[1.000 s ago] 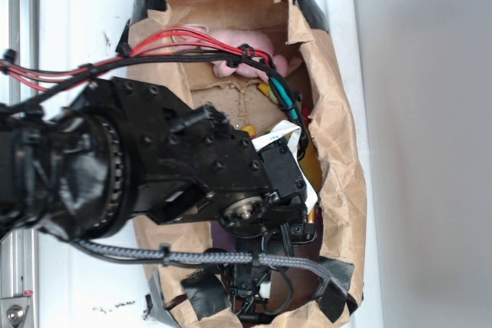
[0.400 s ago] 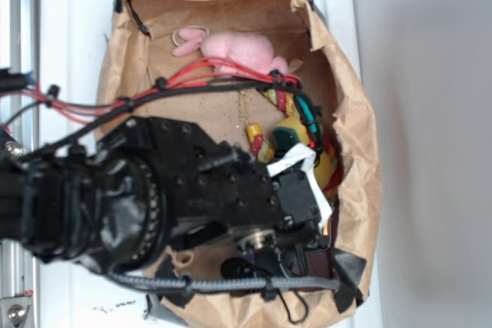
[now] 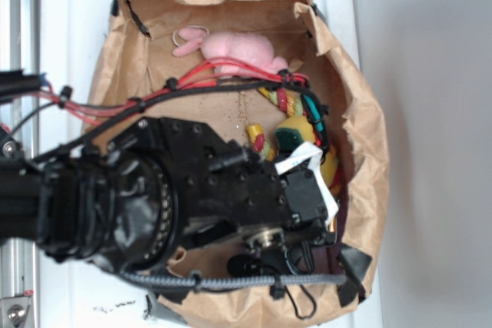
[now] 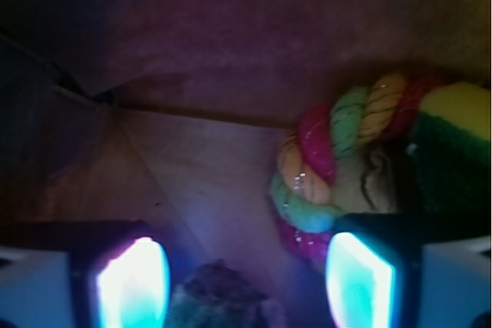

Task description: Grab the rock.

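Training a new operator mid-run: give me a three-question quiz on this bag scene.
1. True or false: in the wrist view the rock lies low in frame between the two lit fingers of the end effector.
2. Which toy lies right of the rock in the wrist view? A) twisted rope toy B) pink bunny C) spoon
3. What holds everything in the exterior view?

Key: 1 true; 2 A; 3 the brown paper bag.
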`<state>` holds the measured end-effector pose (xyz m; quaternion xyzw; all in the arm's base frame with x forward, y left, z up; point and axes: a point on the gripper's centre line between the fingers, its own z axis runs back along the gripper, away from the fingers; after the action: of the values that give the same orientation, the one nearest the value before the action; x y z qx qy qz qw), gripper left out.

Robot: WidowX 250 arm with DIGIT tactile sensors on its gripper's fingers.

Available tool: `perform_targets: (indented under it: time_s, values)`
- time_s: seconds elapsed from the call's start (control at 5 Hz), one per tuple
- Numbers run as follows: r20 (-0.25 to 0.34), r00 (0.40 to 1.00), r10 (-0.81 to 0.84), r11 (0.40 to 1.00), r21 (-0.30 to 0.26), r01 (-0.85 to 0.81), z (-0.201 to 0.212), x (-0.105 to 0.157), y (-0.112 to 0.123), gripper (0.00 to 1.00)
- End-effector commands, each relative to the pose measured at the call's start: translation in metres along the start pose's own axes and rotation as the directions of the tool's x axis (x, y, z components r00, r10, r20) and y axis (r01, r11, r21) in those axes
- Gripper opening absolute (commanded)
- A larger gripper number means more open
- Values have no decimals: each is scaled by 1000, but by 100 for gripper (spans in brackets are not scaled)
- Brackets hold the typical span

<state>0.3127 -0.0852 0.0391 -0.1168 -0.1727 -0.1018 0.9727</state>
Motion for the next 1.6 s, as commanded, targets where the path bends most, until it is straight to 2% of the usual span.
perform_targets:
  time_s: [0.0,0.2,0.4,0.8,1.0,1.2,1.4]
  values:
    - [6,1000,-30,999,-12,30,3,6,-12,0]
    - [13,1000,1,1000,-25,0,10,5,-6,0]
    - [45,992,119,993,-22,-118,34,6,10,0]
    - [130,922,364,930,9,-368,93,7,56,0]
    - [153,905,398,914,25,-406,120,14,63,0]
    - [128,903,410,907,47,-418,149,17,77,0]
    - [89,915,393,915,59,-399,161,20,73,0]
